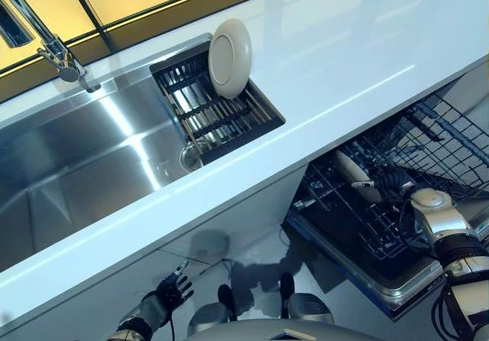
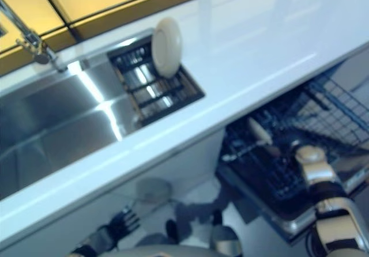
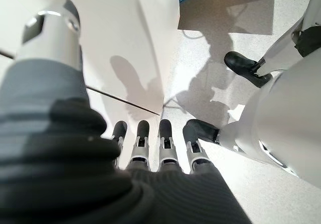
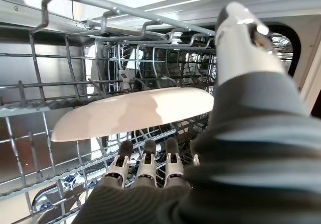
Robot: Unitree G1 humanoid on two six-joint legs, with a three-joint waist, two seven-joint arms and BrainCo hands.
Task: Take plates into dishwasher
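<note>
One cream plate [image 1: 229,56] stands on edge in the black drying rack [image 1: 218,115] inside the sink. A second cream plate [image 4: 135,112] is down in the open dishwasher, over the wire tines of the lower rack [image 1: 359,234]. My right hand [image 1: 391,180] is open around this plate [image 1: 352,174]: in the right wrist view the thumb [image 4: 235,38] lies above it and the fingers [image 4: 145,161] below. My left hand [image 1: 172,291] hangs low in front of the white cabinet, fingers [image 3: 143,143] straight and holding nothing.
A steel sink [image 1: 92,165] with a tap [image 1: 57,50] is set in the long white countertop [image 1: 344,58]. The dishwasher's upper wire basket [image 1: 451,138] juts out under the counter at the right, above the lower rack.
</note>
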